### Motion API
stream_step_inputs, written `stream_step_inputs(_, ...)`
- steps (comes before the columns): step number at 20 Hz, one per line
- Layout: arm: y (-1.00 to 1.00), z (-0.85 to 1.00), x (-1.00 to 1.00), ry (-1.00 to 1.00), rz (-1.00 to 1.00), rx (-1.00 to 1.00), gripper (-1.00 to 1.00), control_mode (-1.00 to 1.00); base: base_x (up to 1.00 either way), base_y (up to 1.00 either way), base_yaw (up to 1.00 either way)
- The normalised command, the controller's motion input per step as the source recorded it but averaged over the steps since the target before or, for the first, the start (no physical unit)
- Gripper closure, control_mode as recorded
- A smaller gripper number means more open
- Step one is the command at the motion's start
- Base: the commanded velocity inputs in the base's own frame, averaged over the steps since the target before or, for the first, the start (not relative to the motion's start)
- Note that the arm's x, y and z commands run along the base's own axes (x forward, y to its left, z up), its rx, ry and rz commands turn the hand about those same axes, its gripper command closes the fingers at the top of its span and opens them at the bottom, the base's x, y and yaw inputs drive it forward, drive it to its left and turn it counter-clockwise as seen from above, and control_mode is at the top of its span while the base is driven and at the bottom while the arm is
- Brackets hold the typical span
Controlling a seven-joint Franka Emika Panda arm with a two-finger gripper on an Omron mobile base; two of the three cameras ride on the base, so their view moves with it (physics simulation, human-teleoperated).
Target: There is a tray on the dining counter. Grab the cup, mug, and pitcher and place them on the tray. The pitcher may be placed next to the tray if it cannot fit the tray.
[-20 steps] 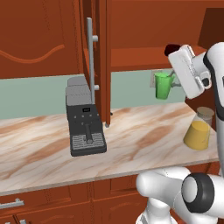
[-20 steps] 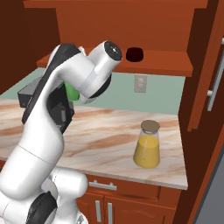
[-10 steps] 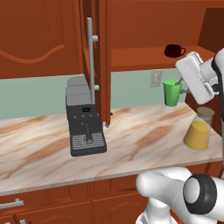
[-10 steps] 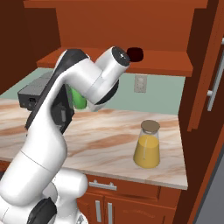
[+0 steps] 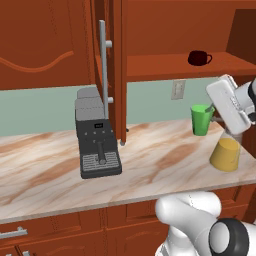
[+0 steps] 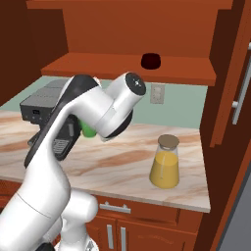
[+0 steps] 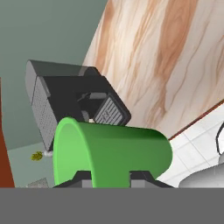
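Starting at the left of the left base view, we see a dark grey coffee machine (image 5: 97, 134) standing on the beige-and-brown marbled bench (image 5: 150, 165), with a reddish-brown cabinet door (image 5: 116, 70) hanging open just beside it, its long silver handle (image 5: 104, 75) facing us. Further right, on the wooden shelf (image 5: 180, 64) above the bench, sits the small rounded dark red mug (image 5: 198, 58). Below it, the small bright green tapered cup (image 5: 202, 119) is held up clear of the bench, upright in this view.

The white arm comes in from the right edge of that view with its boxy white hand (image 5: 229, 105) tilted, reaching leftward to the cup's side. In the right base view the arm rises from the lower left, bends at a high elbow (image 6: 128, 93) and folds back down towards the coffee machine (only a sliver of green (image 6: 87, 130) peeks from behind the forearm there).

In the hand view, our fingers (image 7: 108, 176) are closed on the cup, the two dark tips (image 7: 84, 176) pressed against its green wall near the rim.

Just right of the cup, the clear glass pitcher of orange liquid (image 5: 226, 152) stands on the bench; its round tan lid (image 6: 168, 141) shows in the right base view.
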Motion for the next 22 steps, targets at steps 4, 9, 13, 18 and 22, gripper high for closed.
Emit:
stream_step_inputs(4,0.00,-0.06,-0.23,0.00,0.00,0.00,1.00,-1.00,0.00,0.00,0.00)
stream_step_inputs(9,0.00,0.00,0.00,0.00,0.00,0.00,1.00,-1.00,0.00,0.00,0.00)
stream_step_inputs(13,0.00,0.00,0.00,0.00,0.00,0.00,1.00,-1.00,0.00,0.00,0.00)
stream_step_inputs(18,0.00,0.00,0.00,0.00,0.00,0.00,1.00,1.00,0.00,0.00,0.00)
stream_step_inputs(22,0.00,0.00,0.00,0.00,0.00,0.00,1.00,1.00,-0.48,0.00,0.00)
